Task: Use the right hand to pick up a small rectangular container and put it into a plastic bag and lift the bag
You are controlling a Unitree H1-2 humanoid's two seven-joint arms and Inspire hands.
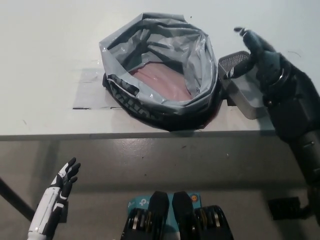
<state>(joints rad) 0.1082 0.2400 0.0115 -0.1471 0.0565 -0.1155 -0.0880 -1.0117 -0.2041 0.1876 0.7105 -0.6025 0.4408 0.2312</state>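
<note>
A grey plastic bag (160,55) sits open on the white table (45,45), its mouth rolled back over a black basket, with something reddish-pink inside. Right of it lies a small grey rectangular container (244,97) with a perforated rim. My black right hand (259,55) hovers over that container with fingers apart, covering much of it; I cannot see contact. My white left hand (62,182) rests open at the lower left, below the table edge.
A pale tape-like patch (87,90) lies on the table left of the bag. The table's front edge (100,135) runs across the middle of the picture, with grey floor below it.
</note>
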